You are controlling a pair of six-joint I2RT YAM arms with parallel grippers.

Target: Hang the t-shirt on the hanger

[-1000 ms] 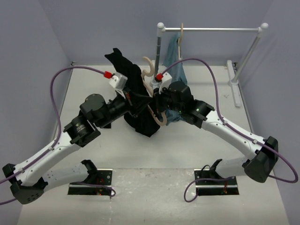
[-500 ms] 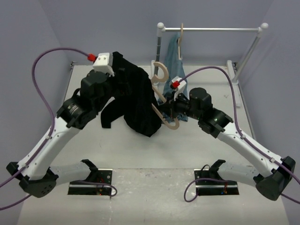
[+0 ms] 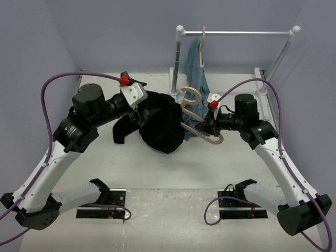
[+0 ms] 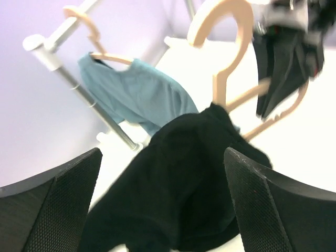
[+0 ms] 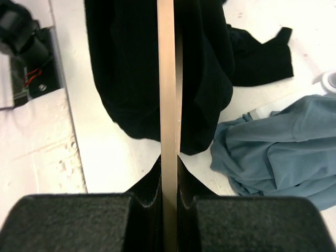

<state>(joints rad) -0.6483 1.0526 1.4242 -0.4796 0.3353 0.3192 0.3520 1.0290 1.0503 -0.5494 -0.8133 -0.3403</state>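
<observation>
Cloth as soft and light as this black t-shirt (image 3: 160, 123) is likely going to sag and slide rather than hold any shape. I am judging the collar or a shoulder seam to be the best place to take it, where a pinch could spread the neck opening over the wood. The stiff hanger (image 5: 167, 79) is giving it form and is wanting a firm hold on its bar. Nearest the bases, both arms are standing up from the near edge of the table (image 3: 157, 173) and angling outward away from each other. The t-shirt is hanging in a bunched mass between them, draping over one end of the hanger, with a loose part drooping on the left. The right gripper (image 5: 168, 178) is angling in from the right, its fingers pressing together on the hanger's bare end, seen edge-on. The left gripper (image 4: 163, 151) is pointing at the cloth from the left with fingers spread wide, gripping nothing visible. Farther back, a blue-grey garment (image 3: 197, 65) is hanging on a second hanger (image 3: 203, 37) from the rack rail (image 3: 236, 33).
</observation>
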